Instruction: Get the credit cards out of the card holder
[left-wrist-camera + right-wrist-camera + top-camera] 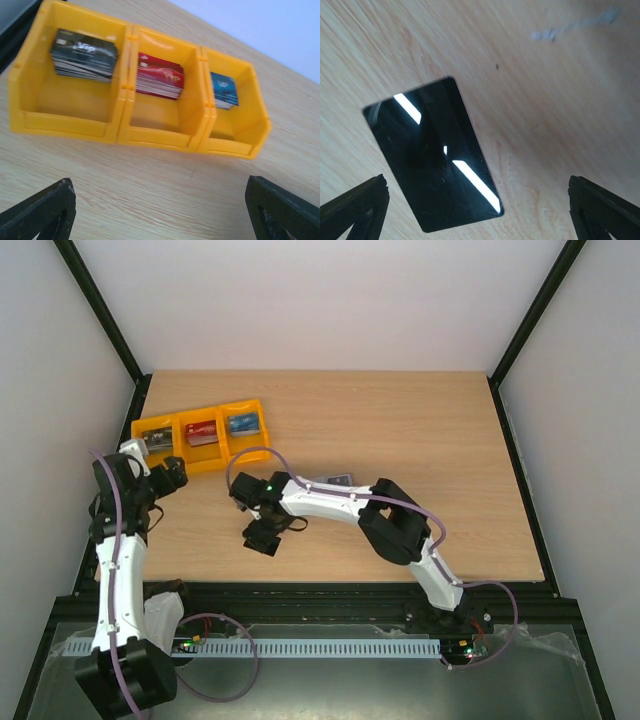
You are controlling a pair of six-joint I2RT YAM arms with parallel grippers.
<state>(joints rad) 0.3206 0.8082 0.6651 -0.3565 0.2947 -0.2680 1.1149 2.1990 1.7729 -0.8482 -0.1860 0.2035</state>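
Observation:
A glossy black credit card lies flat on the wood, under my right gripper. That gripper is open, with one fingertip on each side of the card and not touching it. In the top view the right gripper hides this card. A flat greyish rectangle that I take for the card holder peeks out behind the right forearm. My left gripper is open and empty over bare wood, just in front of the yellow tray. Stacks of dark grey cards, red cards and blue cards fill the tray's compartments.
The yellow three-compartment tray sits at the back left of the table, with the left gripper close to its near left corner. The right arm stretches across the middle of the table. Black frame posts stand at the table's sides.

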